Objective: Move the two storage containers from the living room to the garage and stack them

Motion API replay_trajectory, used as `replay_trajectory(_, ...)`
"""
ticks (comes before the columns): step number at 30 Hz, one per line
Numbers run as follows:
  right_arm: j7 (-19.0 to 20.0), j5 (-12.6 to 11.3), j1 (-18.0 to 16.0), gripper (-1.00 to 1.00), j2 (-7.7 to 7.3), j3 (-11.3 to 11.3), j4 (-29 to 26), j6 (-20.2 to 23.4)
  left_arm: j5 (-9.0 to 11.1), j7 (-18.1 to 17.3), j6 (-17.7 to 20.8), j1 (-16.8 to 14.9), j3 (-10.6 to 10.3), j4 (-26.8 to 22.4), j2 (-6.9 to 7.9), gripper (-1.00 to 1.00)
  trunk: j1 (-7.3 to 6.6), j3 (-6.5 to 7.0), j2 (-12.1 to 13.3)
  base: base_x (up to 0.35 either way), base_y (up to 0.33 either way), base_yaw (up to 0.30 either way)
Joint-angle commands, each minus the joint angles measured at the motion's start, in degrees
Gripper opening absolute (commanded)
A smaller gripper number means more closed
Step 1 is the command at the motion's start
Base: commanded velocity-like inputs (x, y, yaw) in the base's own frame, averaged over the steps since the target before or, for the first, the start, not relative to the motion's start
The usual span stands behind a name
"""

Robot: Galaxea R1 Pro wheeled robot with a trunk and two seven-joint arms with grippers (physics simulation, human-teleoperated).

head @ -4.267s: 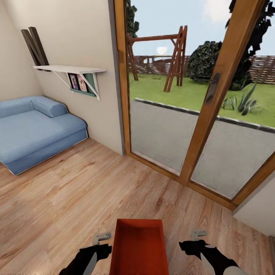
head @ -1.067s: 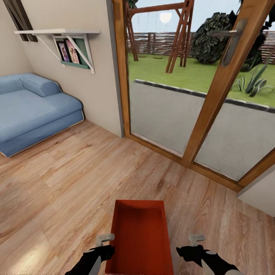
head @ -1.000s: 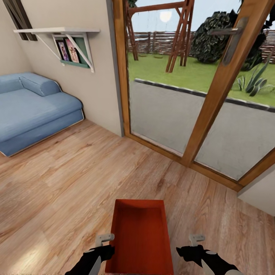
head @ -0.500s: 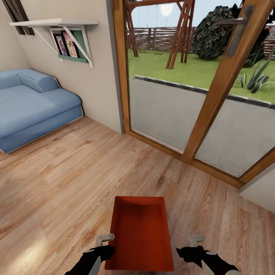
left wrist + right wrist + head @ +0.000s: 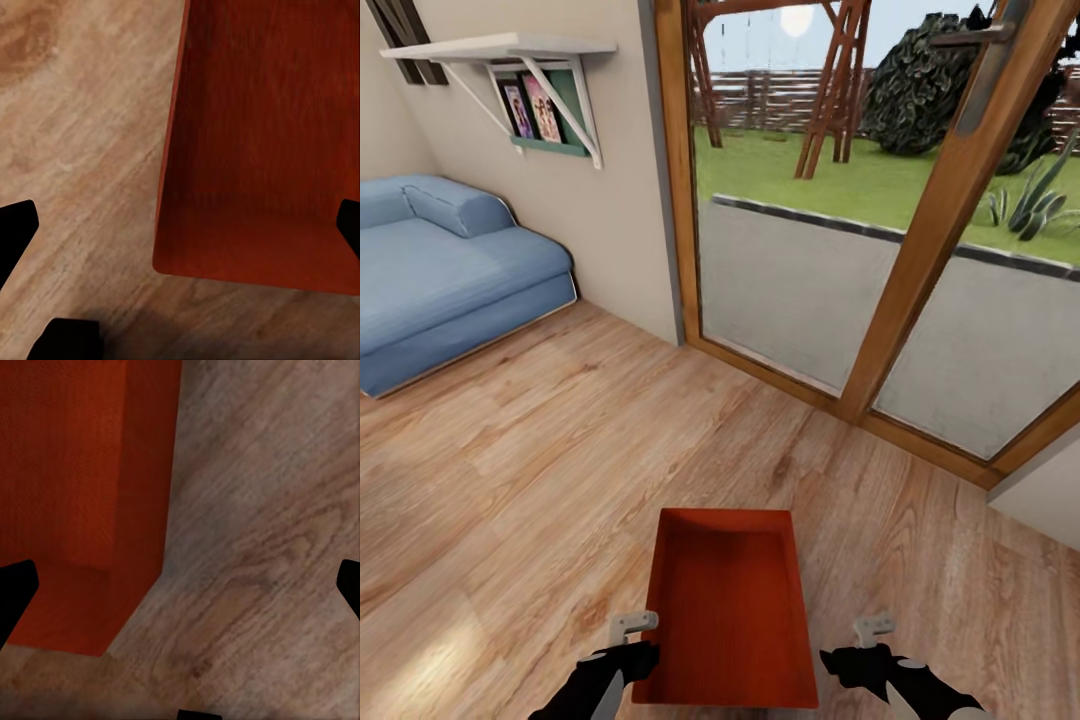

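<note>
One orange-red storage container (image 5: 726,610) lies on the light wood-plank floor of the living room, straight in front of me, its open top up and nothing inside. My left gripper (image 5: 622,660) hangs just left of its near corner, and my right gripper (image 5: 860,662) hangs a little right of it. In the left wrist view the container (image 5: 262,150) sits under my open left gripper (image 5: 180,232), whose black fingertips (image 5: 15,232) stand far apart. In the right wrist view my right gripper (image 5: 180,589) is open over the container's wall (image 5: 82,495) and bare planks. The garage is out of view.
A blue sofa (image 5: 440,270) stands at the left wall under a white shelf (image 5: 500,48). Ahead, a wood-framed glass door (image 5: 920,260) looks onto a paved strip and a garden. A pale wall corner (image 5: 1045,490) juts in at the right. Open plank floor (image 5: 560,450) lies between.
The whole picture has shifted, so the camera has moved; the container now shows whole, slightly farther ahead of me. Both grippers keep their places in the view and stay open.
</note>
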Motion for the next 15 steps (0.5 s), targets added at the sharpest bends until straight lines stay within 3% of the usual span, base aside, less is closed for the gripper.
replay_trajectory(1,0.25,0.59,-0.02,1.0,0.04,-0.44,-0.02,-0.28,0.05,0.08,0.32,0.0,0.22,-0.11,-0.07,1.0,0.22,-0.22,-0.43,0.0,0.0,0.0)
replay_trajectory(11,0.25,0.82,-0.02,1.0,0.08,-0.37,-0.03,-0.93,0.07,-0.09,0.32,0.0,0.23,-0.11,-0.11,1.0,2.41,-2.02,-4.44,0.0,0.0,0.0)
replay_trajectory(15,0.25,0.85,-0.02,1.0,0.12,-0.37,-0.02,-0.94,0.1,-0.15,0.32,0.0,0.23,-0.1,-0.14,1.0,2.41,-2.02,-4.44,0.0,0.0,0.0)
